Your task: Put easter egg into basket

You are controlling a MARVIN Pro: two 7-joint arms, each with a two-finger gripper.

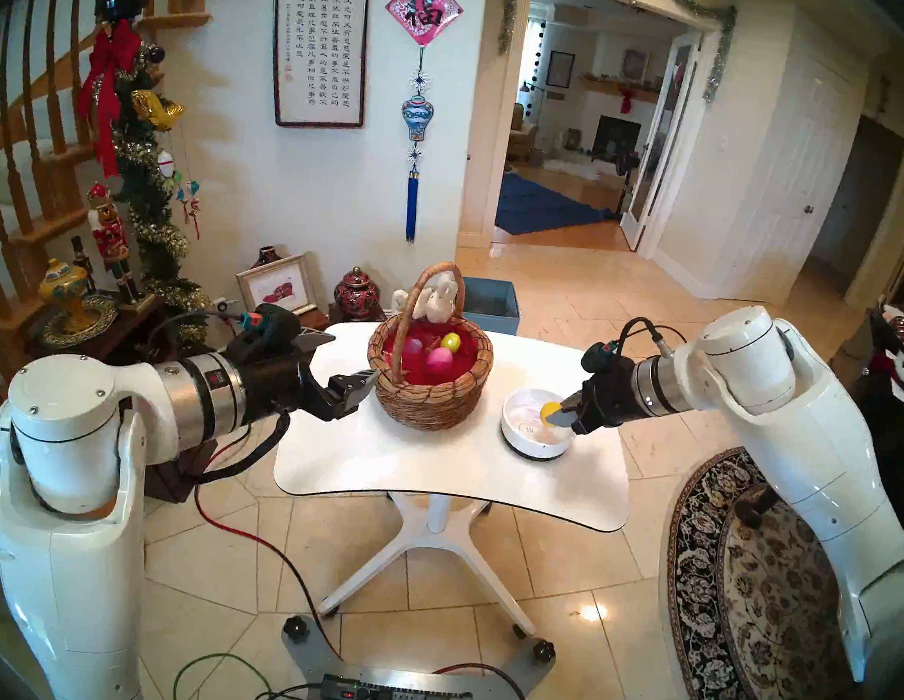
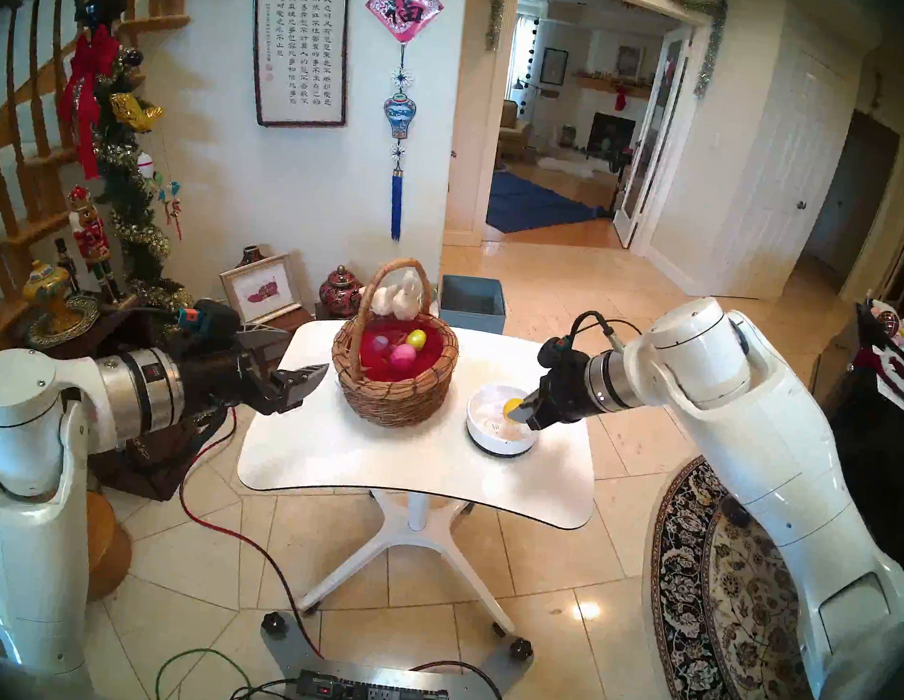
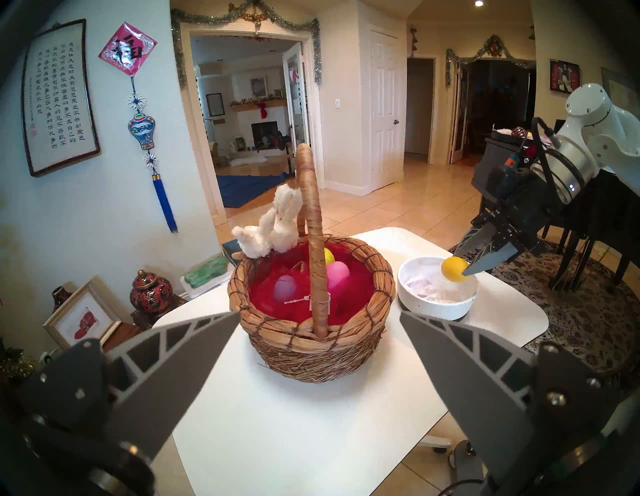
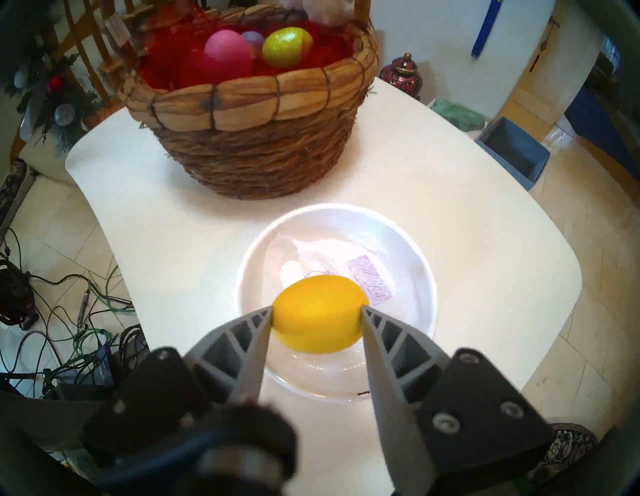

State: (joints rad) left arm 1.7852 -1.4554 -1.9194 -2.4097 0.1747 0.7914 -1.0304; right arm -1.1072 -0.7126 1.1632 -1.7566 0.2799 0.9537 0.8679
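The right gripper is clamped on the yellow egg, one finger pressing each end, so the egg's long axis runs crosswise between the two fingertips. The egg hangs just above the white bowl, clear of its floor, over the side of the bowl farthest from the basket. The right arm reaches in from the side of the bowl away from the basket, its wrist angled down toward the bowl. The left gripper stands wide open with nothing between its fingers, held almost level on the side of the basket opposite the bowl, near the rim but not touching it. The basket stands upright just beside the bowl on the white table. On its red lining lie a pink egg, a yellow-green egg and a pale purple egg. A white plush bunny clings to the handle. The bowl holds only a crumpled bit of pale paper with a purplish patch.
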